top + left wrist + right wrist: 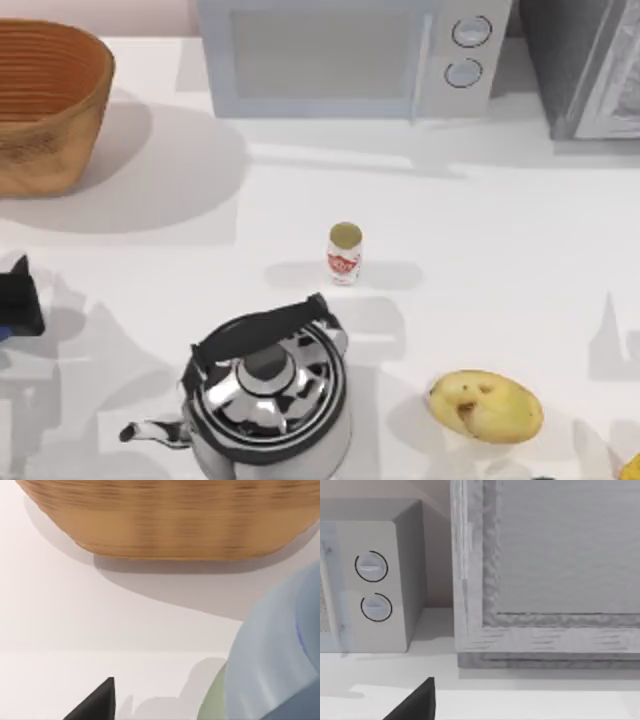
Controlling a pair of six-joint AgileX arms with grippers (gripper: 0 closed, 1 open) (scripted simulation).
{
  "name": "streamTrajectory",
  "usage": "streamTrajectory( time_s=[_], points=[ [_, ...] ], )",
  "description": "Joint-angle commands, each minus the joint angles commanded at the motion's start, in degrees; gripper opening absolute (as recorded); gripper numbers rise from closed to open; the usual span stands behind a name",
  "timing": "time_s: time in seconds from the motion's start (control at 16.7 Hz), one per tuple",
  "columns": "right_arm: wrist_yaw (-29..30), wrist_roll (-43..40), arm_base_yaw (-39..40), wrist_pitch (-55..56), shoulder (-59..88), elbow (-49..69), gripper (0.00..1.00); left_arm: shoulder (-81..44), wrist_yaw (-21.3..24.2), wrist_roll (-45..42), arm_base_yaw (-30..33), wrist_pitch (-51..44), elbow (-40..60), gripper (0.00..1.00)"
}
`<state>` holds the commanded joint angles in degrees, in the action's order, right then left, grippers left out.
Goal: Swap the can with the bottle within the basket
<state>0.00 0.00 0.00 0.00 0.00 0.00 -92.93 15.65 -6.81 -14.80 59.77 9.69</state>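
The tiny white cylinder can (344,254) with a red label and dull gold top stands upright near the middle of the white bench (500,250), apart from everything else. The large round woven wicker basket (45,105), tan-brown outside and ribbed orange-brown inside, sits at the far left of the bench, well apart from the can; the left wrist view shows its woven wall (175,520) close ahead. In that same view a pale blue, rounded, translucent bottle (280,665) looms very near the camera, held in the left hand, one dark fingertip (97,702) visible beside it. From above, the left hand (18,300) is a dark shape at the bench's left edge, nearer than the basket. A shiny chrome kettle (265,395) with a black handle stands in front of the can, and a yellow potato (485,405) lies to its right. A pale grey microwave (350,55) stands along the back. I cannot tell the state of the right hand; one of its fingertips (415,702) shows in the right wrist view.
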Motion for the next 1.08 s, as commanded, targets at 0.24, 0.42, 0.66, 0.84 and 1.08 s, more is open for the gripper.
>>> streamTrajectory(
  time_s=[0.24, 0.42, 0.66, 0.84, 1.08],
  points=[
    [0.00, 0.00, 0.00, 0.00, 0.00, 0.00, 1.00, -4.37, 0.13, -0.10, -0.16, 3.67, 0.48, 1.00],
    [0.00, 0.00, 0.00, 0.00, 0.00, 0.00, 1.00, -4.37, 0.13, -0.10, -0.16, 3.67, 0.48, 1.00],
    [0.00, 0.00, 0.00, 0.00, 0.00, 0.00, 1.00, -4.37, 0.13, -0.10, -0.16, 3.67, 0.48, 0.70],
    [0.00, 0.00, 0.00, 0.00, 0.00, 0.00, 1.00, -4.37, 0.13, -0.10, -0.16, 3.67, 0.48, 0.47],
    [0.00, 0.00, 0.00, 0.00, 0.00, 0.00, 1.00, -4.37, 0.13, -0.10, -0.16, 3.67, 0.48, 0.17]
  ],
)
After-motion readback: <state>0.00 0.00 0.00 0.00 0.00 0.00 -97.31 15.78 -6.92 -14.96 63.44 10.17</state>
